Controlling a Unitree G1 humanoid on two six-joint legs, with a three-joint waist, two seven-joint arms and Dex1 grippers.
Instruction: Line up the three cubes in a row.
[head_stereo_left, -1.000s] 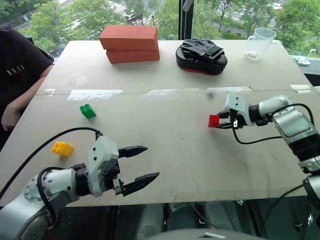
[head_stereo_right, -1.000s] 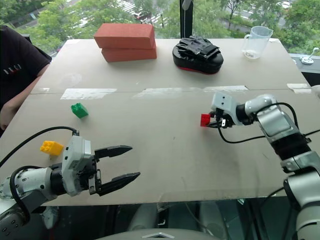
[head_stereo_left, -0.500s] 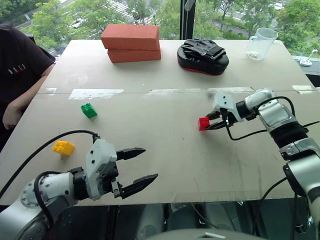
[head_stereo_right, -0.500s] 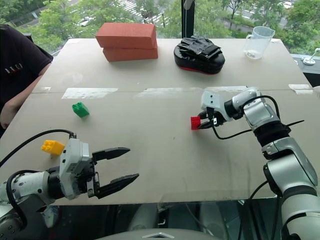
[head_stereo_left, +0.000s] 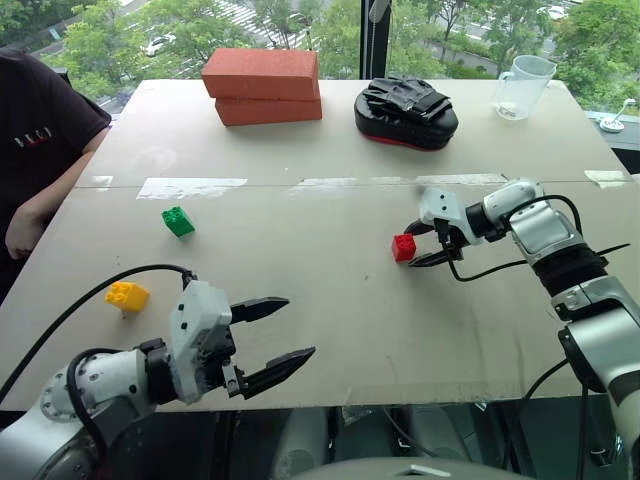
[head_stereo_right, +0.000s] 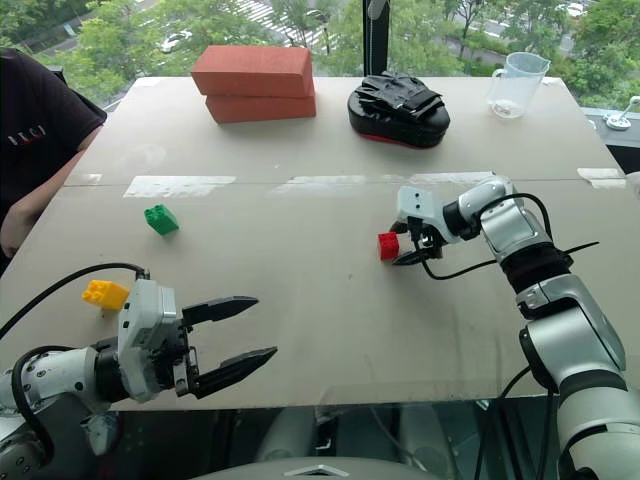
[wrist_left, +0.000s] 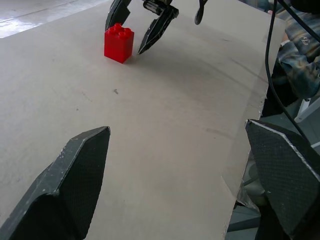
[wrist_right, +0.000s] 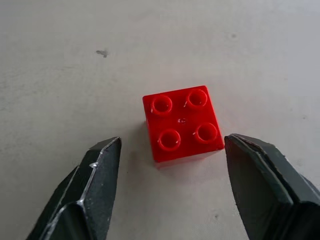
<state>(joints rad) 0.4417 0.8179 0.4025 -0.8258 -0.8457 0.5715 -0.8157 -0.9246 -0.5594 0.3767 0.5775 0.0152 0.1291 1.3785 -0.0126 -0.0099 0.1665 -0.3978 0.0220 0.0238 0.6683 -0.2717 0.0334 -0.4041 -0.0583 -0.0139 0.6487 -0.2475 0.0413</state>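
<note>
Right gripper (head_stereo_left: 422, 244) stands with its fingers apart on either side of the red cube (head_stereo_left: 404, 246), which sits studs-up on the table (head_stereo_left: 330, 300) untouched. Left gripper (head_stereo_left: 280, 336) hangs wide open near the table's front edge; green cube (head_stereo_left: 178, 221) and yellow cube (head_stereo_left: 126, 296) lie well apart at left

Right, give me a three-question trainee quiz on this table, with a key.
1. True or false: the right gripper is clamped on the red cube.
2. Which cube lies nearest the left gripper: A green cube, B yellow cube, C red?
3. Fill in: the red cube's studs face ____.

Key: 1 false, its fingers stand apart beside the cube; 2 B; 3 up.
</note>
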